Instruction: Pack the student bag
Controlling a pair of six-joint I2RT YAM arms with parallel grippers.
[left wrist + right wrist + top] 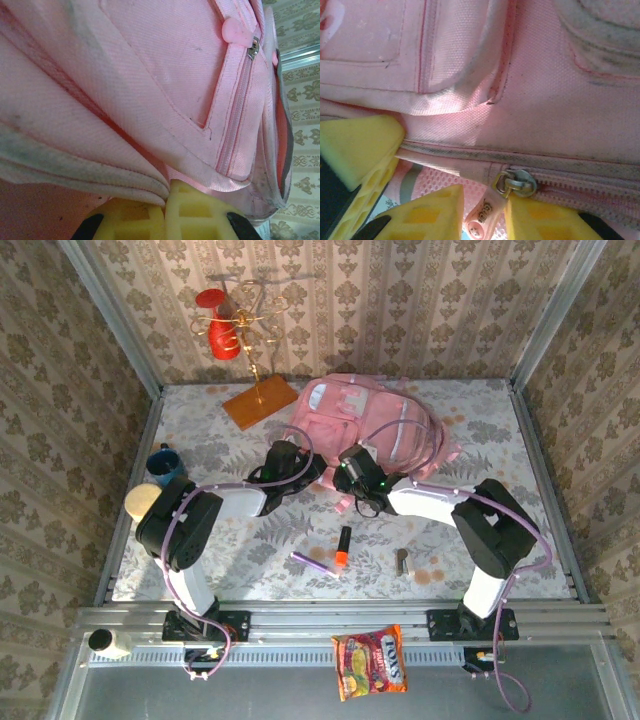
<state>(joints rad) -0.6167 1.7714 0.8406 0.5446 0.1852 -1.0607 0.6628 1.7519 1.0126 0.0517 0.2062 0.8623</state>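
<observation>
Top view, student bag (pixel 375 420): pink, with a white patch and pale straps, lying flat at the far middle of the table (pixel 480 540).
Left wrist, left gripper (pixel 166 197): yellow fingers pressed together on the bag's grubby pink seam edge.
Right wrist, right gripper (pixel 484 197): fingers narrowly apart, with the zipper pull (pixel 482 217) between them. I cannot tell whether it is pinched.

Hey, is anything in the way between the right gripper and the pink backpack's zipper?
Nothing visible stands between them. The right gripper is right up against the backpack, with its fingers on either side of the zipper pull.
</observation>
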